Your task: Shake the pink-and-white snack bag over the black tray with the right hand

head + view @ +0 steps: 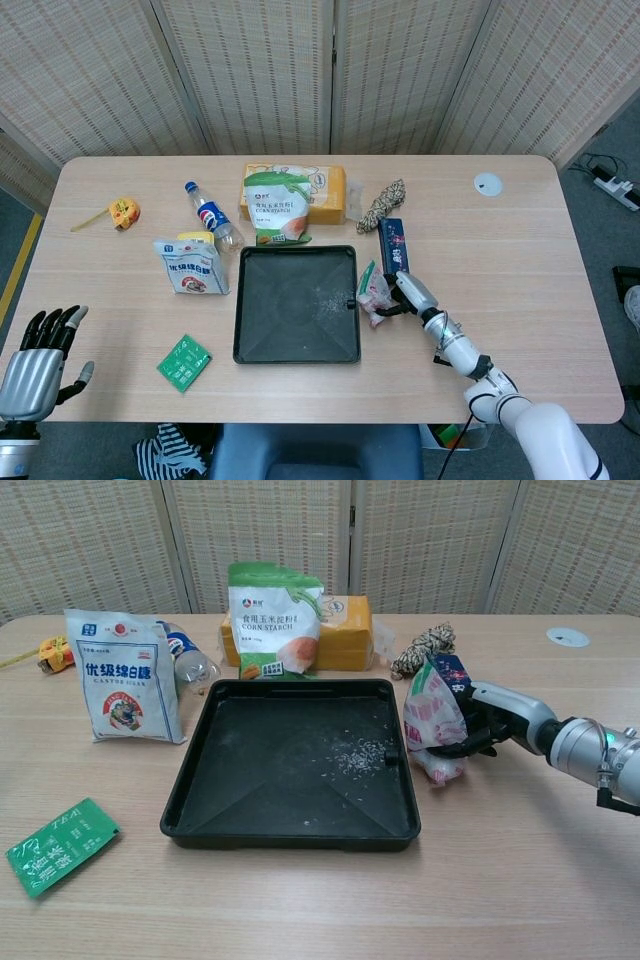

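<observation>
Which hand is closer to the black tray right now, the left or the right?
Right. The right hand holds the snack bag just beside the black tray's right rim; the left hand hovers off the table's near-left corner.

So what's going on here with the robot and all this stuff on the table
The right robot hand is holding a pink-and-white snack bag just beside the right edge of the black tray, low near the table rather than over it. A scatter of small crumbs already lies in the tray. The left robot hand is at the table's near left corner, open and holding nothing. A corn starch bag, a white sugar bag and a bottle stand around untouched.
</observation>
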Tool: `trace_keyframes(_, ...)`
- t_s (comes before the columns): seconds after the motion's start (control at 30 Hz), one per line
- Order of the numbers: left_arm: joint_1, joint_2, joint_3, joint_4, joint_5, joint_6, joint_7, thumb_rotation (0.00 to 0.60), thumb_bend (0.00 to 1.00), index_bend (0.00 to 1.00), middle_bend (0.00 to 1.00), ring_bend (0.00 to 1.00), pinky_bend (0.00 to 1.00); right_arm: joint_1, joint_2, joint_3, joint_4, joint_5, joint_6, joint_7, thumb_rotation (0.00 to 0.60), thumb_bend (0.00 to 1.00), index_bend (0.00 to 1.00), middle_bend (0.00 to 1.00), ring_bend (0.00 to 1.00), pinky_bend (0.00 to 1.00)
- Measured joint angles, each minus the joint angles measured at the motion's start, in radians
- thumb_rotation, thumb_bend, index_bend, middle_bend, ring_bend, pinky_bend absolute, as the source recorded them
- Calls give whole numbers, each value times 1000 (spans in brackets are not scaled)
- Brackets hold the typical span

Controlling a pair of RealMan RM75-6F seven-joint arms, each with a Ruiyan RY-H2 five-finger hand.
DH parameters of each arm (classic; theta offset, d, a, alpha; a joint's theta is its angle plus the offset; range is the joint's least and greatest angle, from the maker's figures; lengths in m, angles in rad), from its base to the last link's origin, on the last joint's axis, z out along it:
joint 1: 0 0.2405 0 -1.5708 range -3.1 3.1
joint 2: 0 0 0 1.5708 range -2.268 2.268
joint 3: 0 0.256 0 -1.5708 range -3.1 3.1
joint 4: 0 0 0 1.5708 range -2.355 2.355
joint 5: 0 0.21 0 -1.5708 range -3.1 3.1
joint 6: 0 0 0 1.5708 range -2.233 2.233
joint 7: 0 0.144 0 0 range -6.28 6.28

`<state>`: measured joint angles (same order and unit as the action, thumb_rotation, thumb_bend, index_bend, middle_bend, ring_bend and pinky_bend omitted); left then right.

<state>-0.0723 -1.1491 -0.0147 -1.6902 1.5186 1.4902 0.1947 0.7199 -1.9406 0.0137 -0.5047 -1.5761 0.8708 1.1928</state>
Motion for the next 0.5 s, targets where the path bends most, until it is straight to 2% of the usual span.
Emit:
trace_keyframes(0.13,0,0,0,-3,0,1,2,600,417,72,112,100,33,-1,0,-10,4,-4,4,6,600,523,585,403,961,806)
trace_keyframes(0.3,0,0,-1,-2,2,3,-1,600,416,72,111,100,31,-11,19,-12,-14,-4,36,-1,600,453,435,311,933,778)
trace_keyframes(0.5,-3,-5,-1,4,5,0,-7,600,417,72,111,100,33,-25,61,-9,-66,3,66,-39,600,424,293,254,916,755)
